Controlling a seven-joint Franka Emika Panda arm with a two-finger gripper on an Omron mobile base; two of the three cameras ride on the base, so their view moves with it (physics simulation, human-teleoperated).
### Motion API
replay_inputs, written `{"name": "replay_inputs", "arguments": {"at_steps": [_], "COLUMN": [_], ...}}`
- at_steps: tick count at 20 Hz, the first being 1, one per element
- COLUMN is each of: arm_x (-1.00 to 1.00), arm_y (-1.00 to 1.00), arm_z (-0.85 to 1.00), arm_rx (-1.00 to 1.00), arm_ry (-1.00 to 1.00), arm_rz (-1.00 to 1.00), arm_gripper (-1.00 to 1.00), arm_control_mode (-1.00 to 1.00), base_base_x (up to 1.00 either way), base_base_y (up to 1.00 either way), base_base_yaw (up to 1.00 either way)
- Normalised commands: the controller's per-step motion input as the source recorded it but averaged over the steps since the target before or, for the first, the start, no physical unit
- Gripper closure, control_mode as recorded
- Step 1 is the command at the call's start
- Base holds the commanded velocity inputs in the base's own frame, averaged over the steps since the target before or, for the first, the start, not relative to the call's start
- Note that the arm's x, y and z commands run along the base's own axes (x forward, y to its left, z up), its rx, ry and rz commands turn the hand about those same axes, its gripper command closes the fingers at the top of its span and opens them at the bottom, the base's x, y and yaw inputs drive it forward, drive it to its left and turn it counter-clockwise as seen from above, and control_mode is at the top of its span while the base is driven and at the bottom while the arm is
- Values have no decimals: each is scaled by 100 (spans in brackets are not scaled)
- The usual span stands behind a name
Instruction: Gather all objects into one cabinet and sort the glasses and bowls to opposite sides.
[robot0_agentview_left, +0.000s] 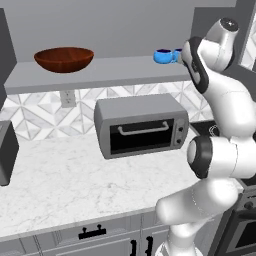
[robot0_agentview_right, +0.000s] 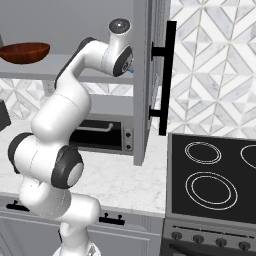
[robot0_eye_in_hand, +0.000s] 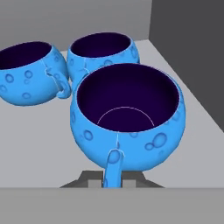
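The grey wall cabinet (robot0_agentview_left: 100, 75) is the largest thing here, its flat shelf floor running across the left base view above a marble counter (robot0_agentview_left: 65, 185) and a patterned tile backsplash (robot0_agentview_left: 45, 112). The right base view adds what the left one lacks: the cabinet's open door (robot0_agentview_right: 147, 75) seen edge-on with a long black handle (robot0_agentview_right: 167, 77), and a black stovetop (robot0_agentview_right: 215, 175) with white ring burners to the right of the counter. A grey toaster oven (robot0_agentview_left: 141, 125) sits on the counter below the shelf.

The reddish-brown wooden bowl (robot0_agentview_left: 64, 59) stands upright, mouth up, at the left end of the shelf. Well apart from it, at the right end, a blue cup (robot0_agentview_left: 163, 56) shows beside the arm in the left base view; the arm hides the rest there.

The hand view gives the close detail. Three blue cups stand upright on the grey shelf floor, dark insides facing up. The nearest cup (robot0_eye_in_hand: 127, 116) has its handle pointing straight back toward the camera, running down between the fingertips. The gripper (robot0_eye_in_hand: 113, 177) is pinched together on that handle. Behind it, the middle cup (robot0_eye_in_hand: 103, 50) sits just beyond its rim, and the left cup (robot0_eye_in_hand: 28, 72) stands beside that one, its handle turned toward the middle cup and close to touching. The dark cabinet side wall (robot0_eye_in_hand: 188, 48) rises to the right.
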Motion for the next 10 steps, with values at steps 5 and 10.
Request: {"name": "replay_inputs", "arguments": {"at_steps": [5, 10], "arm_x": [21, 15], "arm_y": [0, 0], "arm_z": [0, 0], "arm_rx": [0, 0], "arm_ry": [3, 4], "arm_rz": [0, 0], "arm_gripper": [100, 100], "arm_control_mode": [-100, -100], "base_base_x": [0, 0], "base_base_y": [0, 0], "base_base_yaw": [0, 0]}}
